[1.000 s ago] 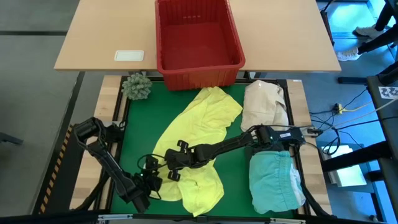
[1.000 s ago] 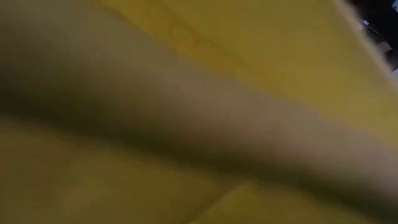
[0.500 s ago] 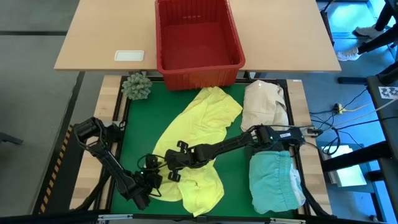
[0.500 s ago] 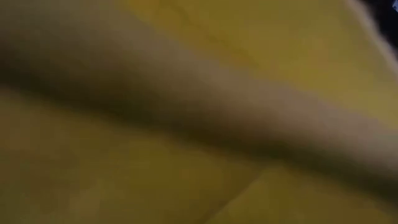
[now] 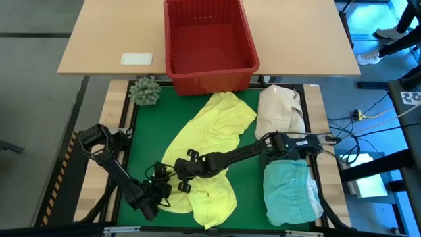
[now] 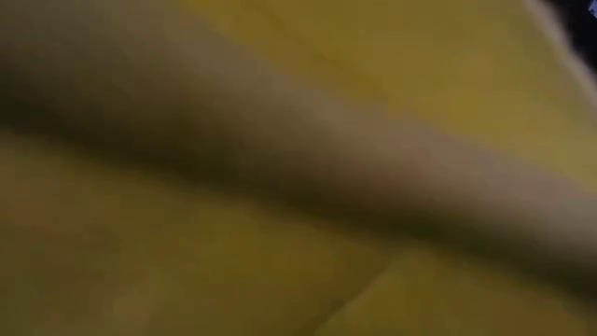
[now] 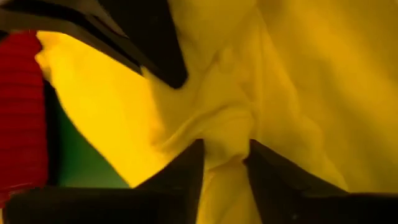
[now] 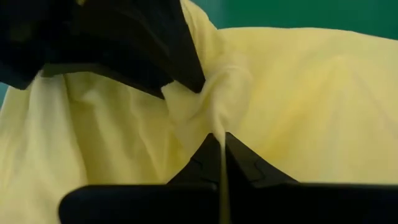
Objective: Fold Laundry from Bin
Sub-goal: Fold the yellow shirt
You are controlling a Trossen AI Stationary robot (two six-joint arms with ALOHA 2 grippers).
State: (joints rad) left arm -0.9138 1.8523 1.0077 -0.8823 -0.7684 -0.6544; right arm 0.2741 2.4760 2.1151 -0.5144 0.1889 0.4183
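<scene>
**High view: two claws meet on the yellow shirt's near end**

High view puts the left claw at about 7 o'clock on the green mat, at the near-left edge of the yellow shirt. In its wrist view a ridge of yellow cloth stands between the two dark fingers, which are narrowed around it but not visibly touching each other (I judge the pinch as not yet complete). The right claw sits just beside it toward the centre, reached across from the 3 o'clock side; its fingers are pressed together with a thin fold of the same shirt caught between them, plain in the right wrist view.

From the claws outward, the shirt runs away on a long diagonal, near-left toward 1 o'clock, its far end just short of the red bin, which looks empty. Both claws are at the same near end, so the whole length lies beyond them; the left arm is nearer the outer edge, and spreading would probably mean drawing apart across that axis.

A turquoise garment lies at 4 o'clock, a cream bundle at 2 o'clock on the worktop.
</scene>
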